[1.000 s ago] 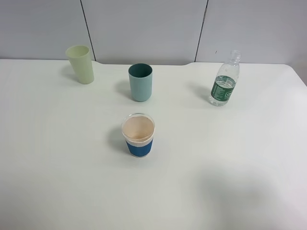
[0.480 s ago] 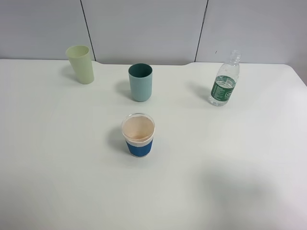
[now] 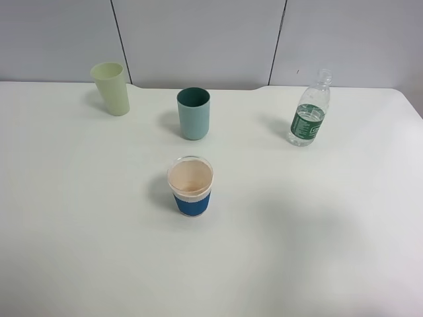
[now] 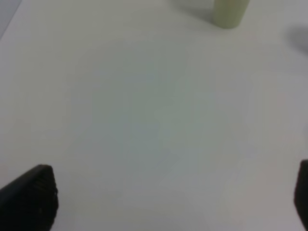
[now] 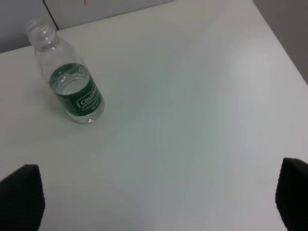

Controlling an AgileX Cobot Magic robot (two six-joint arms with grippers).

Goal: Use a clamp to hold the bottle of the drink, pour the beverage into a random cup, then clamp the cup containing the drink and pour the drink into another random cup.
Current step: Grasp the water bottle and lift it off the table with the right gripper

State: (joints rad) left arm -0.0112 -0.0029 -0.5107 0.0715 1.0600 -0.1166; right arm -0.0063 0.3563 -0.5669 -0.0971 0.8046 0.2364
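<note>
While both of my arms are held above the flat white tabletop (image 3: pixel 317 224), the jaws of my left gripper (image 4: pixel 166 199) stand wide apart over bare surface, and only its black fingertips (image 4: pixel 30 198) show, at the two edges of the left wrist view. The jaws of my right gripper (image 5: pixel 156 195) likewise stand wide apart and clamp on no object. Ahead of the right gripper, well clear of its fingertips, the small clear plastic water bottle (image 5: pixel 72 82) with a green label round its middle stands upright near the far right corner of the table. The clear, colourless beverage (image 5: pixel 83 117) is inside the bottle; its surface lies about level with the top of the label. The plain light teal plastic tumbler (image 3: pixel 193 115) with a darker teal inside stands upright near the middle of the far side, well apart from the bottle. The short cup with a blue band round its lower half and a peach-beige inside (image 3: pixel 192 188) stands upright nearer to me, almost directly in front of the teal tumbler and not touching it. The pale yellow-green plastic tumbler (image 3: pixel 111 89) stands at the far left, ahead of my left gripper and well apart from it.
</note>
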